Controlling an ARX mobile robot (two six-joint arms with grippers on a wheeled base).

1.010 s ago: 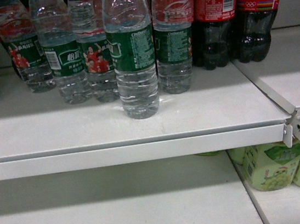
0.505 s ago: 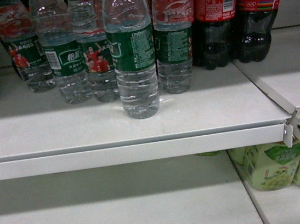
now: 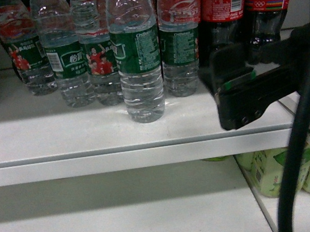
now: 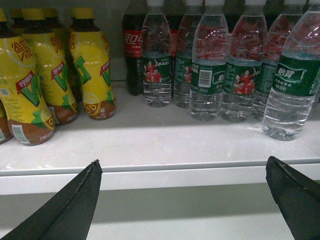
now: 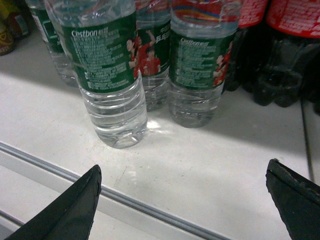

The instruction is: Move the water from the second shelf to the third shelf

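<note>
Head view: front water bottle [image 3: 138, 61] stands upright on the white shelf [image 3: 89, 136], forward of a row of like bottles [image 3: 67, 53] and near the shelf's front edge. Dark cola bottles [image 3: 224, 15] stand to the right of the row. Right hand [image 3: 243, 90] is over the shelf's right end, right of the front bottle and apart from it; a black cable [image 3: 300, 131] hangs down from it. Green-labelled drinks [image 3: 282, 170] sit on the shelf below.

Right wrist view: fingers [image 5: 65, 210] spread wide, nothing between them; front bottle [image 5: 107, 75] ahead and to the left.

Left wrist view: left hand [image 4: 185, 200] fingers [image 4: 70, 205] also wide apart, empty, below the shelf edge [image 4: 160, 177]. Yellow drink bottles [image 4: 55, 70] at left, the front bottle [image 4: 292, 85] at far right.
</note>
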